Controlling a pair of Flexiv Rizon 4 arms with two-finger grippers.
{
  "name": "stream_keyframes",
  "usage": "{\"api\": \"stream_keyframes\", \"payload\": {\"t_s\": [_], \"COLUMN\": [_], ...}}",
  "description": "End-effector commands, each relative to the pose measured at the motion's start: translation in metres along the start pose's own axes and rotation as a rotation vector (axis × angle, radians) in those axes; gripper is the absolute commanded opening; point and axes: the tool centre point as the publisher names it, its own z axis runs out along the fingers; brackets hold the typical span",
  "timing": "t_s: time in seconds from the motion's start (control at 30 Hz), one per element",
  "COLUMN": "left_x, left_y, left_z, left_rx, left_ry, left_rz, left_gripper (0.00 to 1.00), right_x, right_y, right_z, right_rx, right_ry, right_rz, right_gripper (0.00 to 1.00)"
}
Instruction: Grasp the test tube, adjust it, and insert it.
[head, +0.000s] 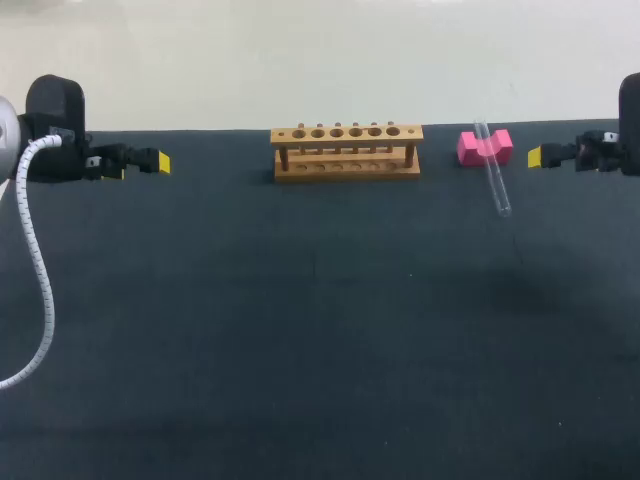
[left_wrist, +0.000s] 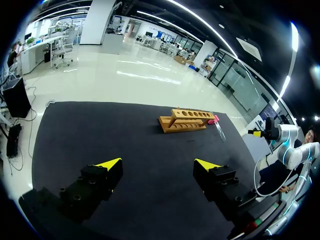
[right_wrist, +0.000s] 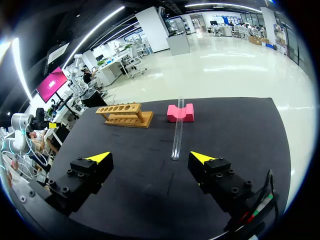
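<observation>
Worktop (head: 320, 350): dark cloth surface carrying three items, all along its far edge. Rack (head: 347, 152): wooden, one row of six holes in the top bar, standing upright at the middle of the far edge with every hole vacant. Block (head: 468, 150): pink, notched on top, near the far right corner and just to the right of the rack, apart from it. Tube (head: 495, 180): clear glass, tilted, with one end resting in the block's notch and the other end down on the worktop, slanting toward the near edge; not in the rack and in no grasp. Left gripper (head: 160, 163): at the left edge near the far left corner, pointing along the far edge toward the rack and well apart from it; the left wrist view shows its fingers (left_wrist: 102, 175) spread wide and released, with only bare cloth between them. Right gripper (head: 536, 156): at the right edge near the far right corner, near the block but not touching it; its fingers (right_wrist: 215, 172) are likewise spread and released, with the tube lying ahead of them, untouched. Cable (head: 40, 270): white, hanging from the left arm over the left edge.
</observation>
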Motion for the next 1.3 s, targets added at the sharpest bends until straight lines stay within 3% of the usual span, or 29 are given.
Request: {"api": "stream_keyframes", "payload": {"t_s": [0.03,0.4,0.8,1.0,1.17,1.3], "left_x": [-0.002,-0.002,-0.03,-0.043,-0.049,-0.053], "left_y": [-0.001,-0.001,0.014,0.02,0.021,0.022], "left_z": [0.0,0.0,0.022,0.037,0.056,0.077], "left_rx": [-0.005,-0.005,0.222,0.38,0.515,0.552], "left_ry": [0.006,0.006,-0.035,-0.042,-0.053,-0.077], "left_rz": [-0.001,-0.001,0.449,0.687,0.795,0.869], "left_gripper": [1.0,1.0,1.0,1.0,1.0,1.0], "right_x": [0.0,0.0,0.0,0.0,0.0,0.0], "right_y": [0.0,0.0,0.0,0.0,0.0,0.0], "right_z": [0.0,0.0,0.0,0.0,0.0,0.0], "right_rx": [0.001,0.001,0.001,0.001,0.001,0.001], "right_ry": [0.0,0.0,0.0,0.0,0.0,0.0], "right_rz": [0.0,0.0,0.0,0.0,0.0,0.0], "right_gripper": [1.0,1.0,1.0,1.0,1.0,1.0]}}
